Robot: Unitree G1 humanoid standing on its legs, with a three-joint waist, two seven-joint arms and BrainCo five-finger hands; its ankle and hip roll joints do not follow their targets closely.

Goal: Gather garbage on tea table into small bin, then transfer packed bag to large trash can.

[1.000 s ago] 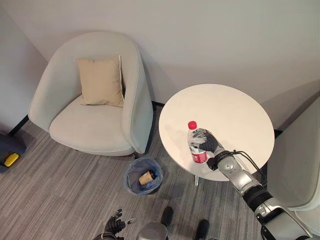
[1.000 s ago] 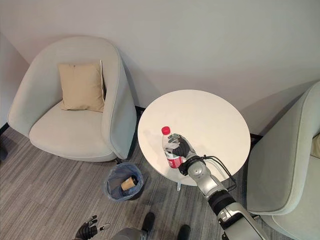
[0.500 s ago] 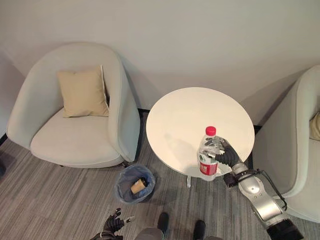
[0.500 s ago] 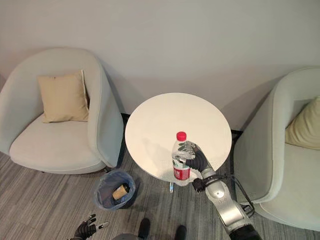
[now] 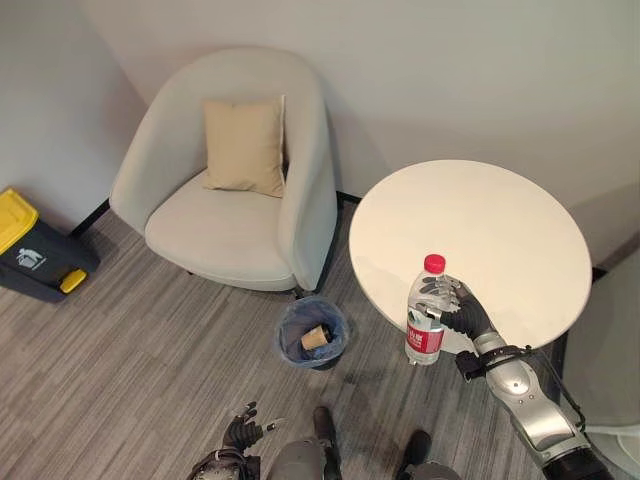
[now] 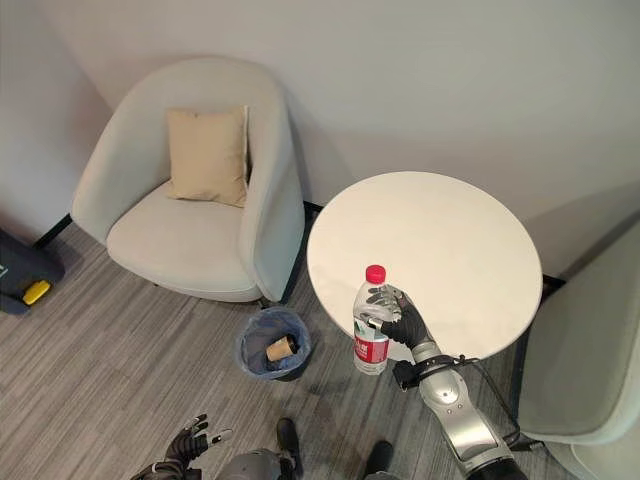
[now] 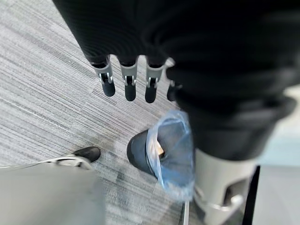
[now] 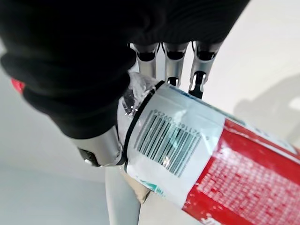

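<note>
Water bottle: clear plastic, red cap, red-and-white label w/ barcode; upright, held in the air at the near edge of the round white table, its base over the floor. Liquid level can't be made out. Right hand has fingers and thumb wrapped round the bottle's upper body; the far side of the bottle is covered by the fingers, and in the right wrist view the dark cover hides most of the cap end.

Small bin: dark, lined w/ a blue bag, on the grey floor between table and armchair. Inside lies a brown paper cup, on its side; the rest of the contents can't be seen. Left wrist view shows the bin from the side, bag rim partly behind the hand's cover.

Left hand: low at the bottom edge of the frame, well apart from the bin, fingers spread and relaxed, holding nothing.

Armchair carries a tan cushion. Large trash can, dark w/ yellow lid, stands by the wall at far left, cut off by the frame edge. A second chair at right is cut off too.
</note>
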